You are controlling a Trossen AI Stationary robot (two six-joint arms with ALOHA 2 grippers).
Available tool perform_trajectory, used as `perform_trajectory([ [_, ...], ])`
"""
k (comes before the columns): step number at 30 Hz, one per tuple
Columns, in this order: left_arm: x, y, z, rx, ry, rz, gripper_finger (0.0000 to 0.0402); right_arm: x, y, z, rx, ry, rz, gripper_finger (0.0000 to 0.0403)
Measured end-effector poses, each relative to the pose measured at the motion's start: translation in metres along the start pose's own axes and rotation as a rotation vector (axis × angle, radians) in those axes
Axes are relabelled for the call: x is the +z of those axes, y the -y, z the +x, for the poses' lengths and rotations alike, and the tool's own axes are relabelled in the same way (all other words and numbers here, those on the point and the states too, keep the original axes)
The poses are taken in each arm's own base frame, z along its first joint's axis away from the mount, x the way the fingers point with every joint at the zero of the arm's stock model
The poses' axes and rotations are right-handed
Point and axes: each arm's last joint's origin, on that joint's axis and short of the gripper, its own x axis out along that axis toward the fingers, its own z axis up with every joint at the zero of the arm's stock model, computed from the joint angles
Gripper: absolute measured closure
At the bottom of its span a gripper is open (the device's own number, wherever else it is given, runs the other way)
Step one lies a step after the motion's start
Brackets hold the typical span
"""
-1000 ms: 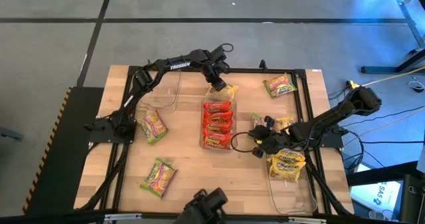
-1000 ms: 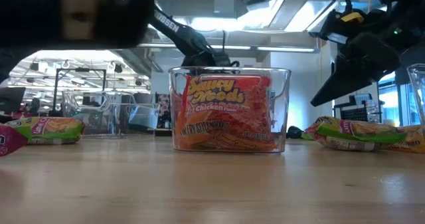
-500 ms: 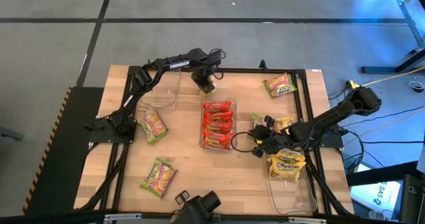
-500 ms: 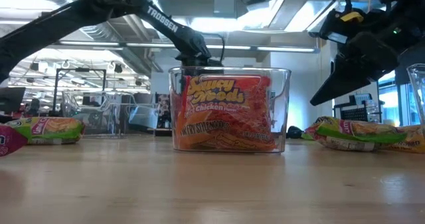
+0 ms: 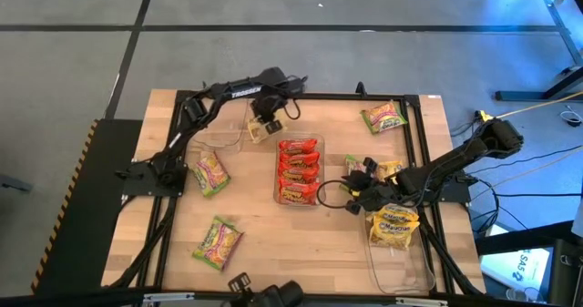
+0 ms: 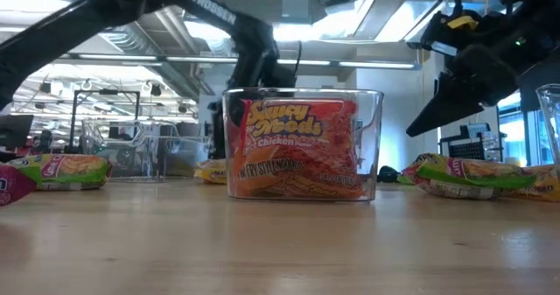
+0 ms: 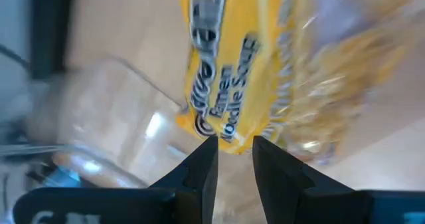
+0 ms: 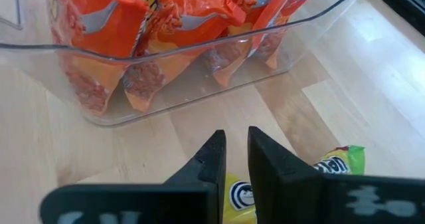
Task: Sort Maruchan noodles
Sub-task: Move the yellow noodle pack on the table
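My left gripper (image 5: 264,123) is at the table's far side, between an empty clear tray (image 5: 221,125) and the middle clear tray (image 5: 299,172) of red packets, and is shut on a yellow Maruchan packet (image 7: 232,71). My right gripper (image 5: 353,194) hovers to the right of the middle tray, shut and empty, with a packet (image 8: 332,165) on the table under it. Yellow packets (image 5: 393,227) lie in the right clear tray. Green packets (image 5: 211,172) (image 5: 217,243) (image 5: 384,116) lie flat on the table. My left gripper pinches the yellow packet by one short end (image 7: 229,143) between its two fingers (image 7: 202,164), coming from above. The packet hangs below the fingers. In the low view its lower end (image 6: 213,171) is down at table level; whether it touches the table I cannot tell.
A black metal frame (image 5: 414,143) borders the work area. The right clear tray (image 5: 401,271) reaches toward the near right corner. Bare wood lies between the middle tray and the near edge.
My left gripper has carried the yellow packet from over the far end of the middle tray toward the table's left edge, to beside the empty clear tray. The packet now shows at table level in the low view.
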Motion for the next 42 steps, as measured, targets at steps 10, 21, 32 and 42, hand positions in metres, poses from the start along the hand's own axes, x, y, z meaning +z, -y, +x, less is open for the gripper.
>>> perform_trajectory([
  [10,0.007,0.003,-0.016,0.009,0.237,0.052,0.0313,-0.001,0.000,0.000,0.010,-0.009,0.001,0.0368],
  [21,-0.028,-0.007,0.010,-0.036,0.375,0.120,0.0313,-0.008,-0.006,0.008,0.051,-0.074,0.008,0.0368],
  [32,-0.053,0.011,0.038,-0.024,0.439,0.156,0.0313,-0.007,-0.011,0.013,0.066,-0.046,0.023,0.0368],
  [42,-0.074,0.060,0.033,-0.057,0.326,0.117,0.0313,-0.005,-0.011,0.014,0.060,-0.019,-0.019,0.0368],
])
